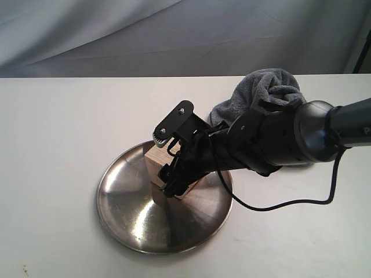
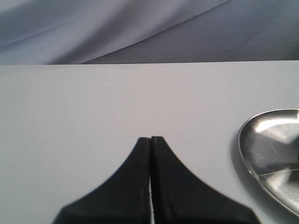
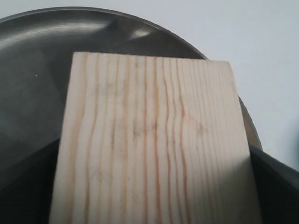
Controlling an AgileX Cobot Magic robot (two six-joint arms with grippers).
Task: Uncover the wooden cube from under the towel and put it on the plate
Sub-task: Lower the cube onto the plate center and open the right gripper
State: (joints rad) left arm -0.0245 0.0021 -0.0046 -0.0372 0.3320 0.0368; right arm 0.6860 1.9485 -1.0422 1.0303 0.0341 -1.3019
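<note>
Since the towel point(image 1: 272, 87) lies bunched aside and the right claw point(image 1: 164, 164) grasps the wooden cube point(image 1: 152, 157) over the plate point(image 1: 133, 231), seemingly resting there, only letting go remains.

Right arm: stretched in from the desk's point(image 1: 58, 127) right edge.
Right gripper point(image 1: 164, 164): clamped across the wooden cube point(image 1: 154, 167).
Left gripper point(image 2: 150, 139): fingers pressed together.

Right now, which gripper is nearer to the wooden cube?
The right. The right gripper has its fingers either side of the wooden cube on the plate; the left gripper, fingers shut, is over the table outside the plate's rim.
</note>
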